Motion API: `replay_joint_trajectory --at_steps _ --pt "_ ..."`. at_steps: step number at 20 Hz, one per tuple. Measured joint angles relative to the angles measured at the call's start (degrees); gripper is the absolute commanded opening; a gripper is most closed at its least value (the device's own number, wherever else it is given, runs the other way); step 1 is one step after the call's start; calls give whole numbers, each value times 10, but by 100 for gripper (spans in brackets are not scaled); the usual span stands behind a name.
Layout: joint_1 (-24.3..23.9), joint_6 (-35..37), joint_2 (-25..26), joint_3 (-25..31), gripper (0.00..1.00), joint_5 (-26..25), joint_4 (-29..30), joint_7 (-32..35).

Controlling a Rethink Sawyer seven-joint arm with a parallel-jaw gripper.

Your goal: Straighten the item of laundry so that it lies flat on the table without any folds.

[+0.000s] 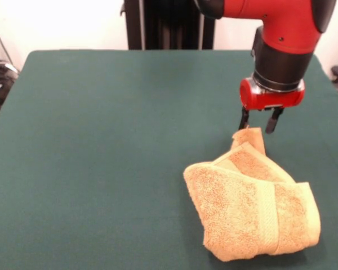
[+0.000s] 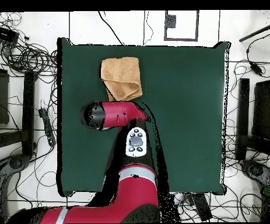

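The golden-orange towel (image 1: 252, 205) lies folded and bunched on the dark green table (image 1: 101, 157), at the front right in the front view. A woven band runs across its top layer, and one corner sticks up toward the gripper. My gripper (image 1: 259, 120) hangs just behind that raised corner with its two black fingers apart and empty. In the overhead view the towel (image 2: 122, 77) lies near the table's (image 2: 183, 116) far edge, and the red arm (image 2: 111, 114) covers the gripper. No care tag shows.
The robot's black pedestal (image 1: 169, 25) stands at the table's far side. Cables and black stands (image 2: 20, 116) surround the table on the floor.
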Motion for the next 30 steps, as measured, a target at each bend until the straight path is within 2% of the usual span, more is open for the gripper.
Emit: replay_joint_trajectory --at_steps 24,30 --pt "0 31 -70 -7 100 7 0 0" --pt "0 31 -68 -15 100 7 0 0"
